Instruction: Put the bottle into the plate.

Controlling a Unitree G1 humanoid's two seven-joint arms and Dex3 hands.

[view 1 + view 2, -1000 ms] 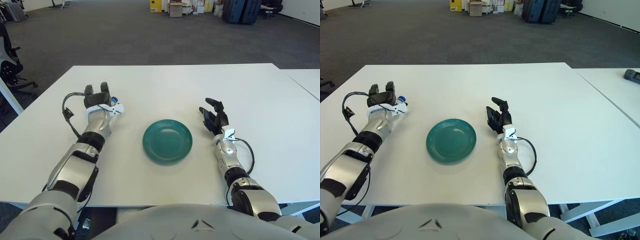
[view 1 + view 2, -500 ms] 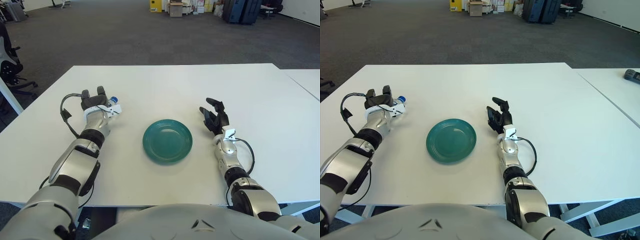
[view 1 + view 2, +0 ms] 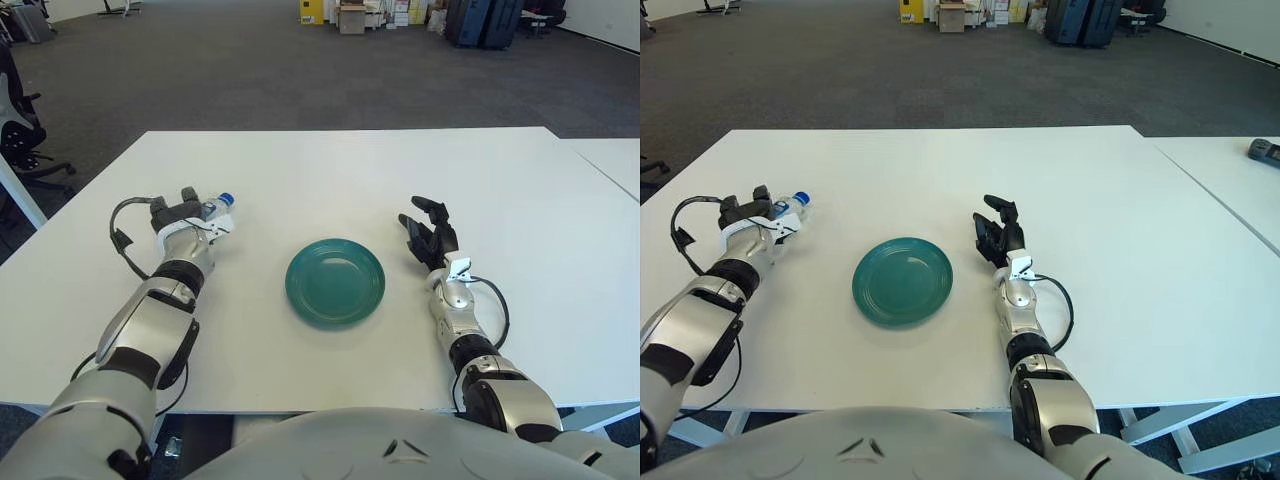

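Left hand (image 3: 178, 215) is sitting at middle left of the frame, over the white table (image 3: 330, 170). Its dark fingers (image 3: 188, 197) are reaching up beside the bottle (image 3: 216, 206), a small clear one with a blue cap, lying on the table just to the right of them. The fingers are showing right against the bottle, but whether they are closing around it or only lying alongside, I cannot tell; the bottle's body is mostly hidden by the hand. A black cable is looping off the wrist toward the frame's left edge.

Outward to the right: the green plate (image 3: 335, 281) is lying at frame centre with nothing in it, well apart from the bottle, with bare tabletop between them.

Further right: right hand (image 3: 430, 238) is showing just beside the plate's right rim, fingers loosely spread and pointing up-frame, holding nothing and doing no work.

Progress, as I am judging it: the task is only beginning. The bottle is not yet in the plate and does not appear lifted. What is left is securing a grip, carrying the bottle rightward across the table, and setting it down inside the plate.
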